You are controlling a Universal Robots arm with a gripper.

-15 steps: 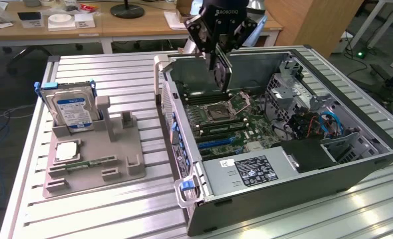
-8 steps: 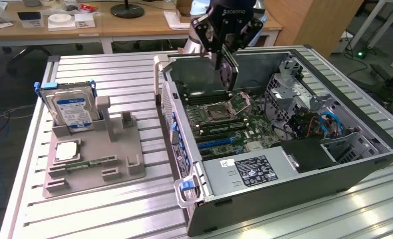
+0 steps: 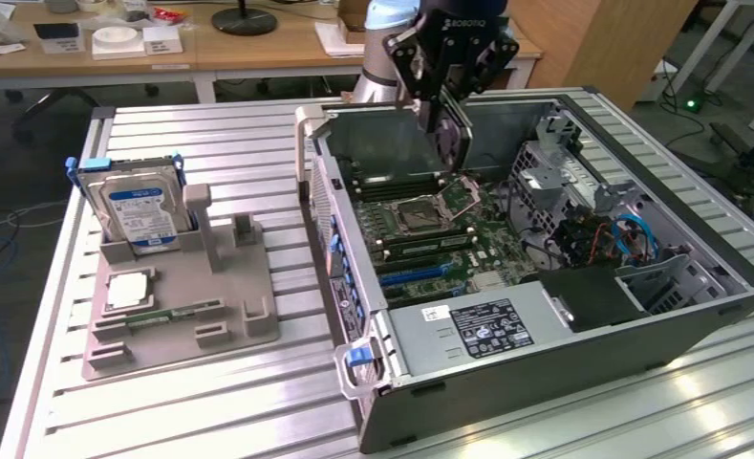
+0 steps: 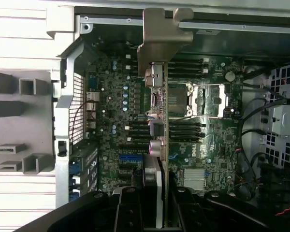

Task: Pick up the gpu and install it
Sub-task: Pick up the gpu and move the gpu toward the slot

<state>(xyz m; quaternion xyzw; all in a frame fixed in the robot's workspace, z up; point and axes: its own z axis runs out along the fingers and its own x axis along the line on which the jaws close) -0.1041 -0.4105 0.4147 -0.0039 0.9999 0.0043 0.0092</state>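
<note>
Gripper clamped narrow on gpu; card hangs edge-down, upper centre of exterior view, above open case; not yet seated; install step in hand; likely calls for edge squared over motherboard slot, straight gentle press.

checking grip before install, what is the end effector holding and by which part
The gpu, clamped across its flat faces at its upper edge by the end effector, above the open computer case.

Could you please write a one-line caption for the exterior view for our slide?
The gripper holds the gpu on edge above the motherboard of the open computer case.
</note>
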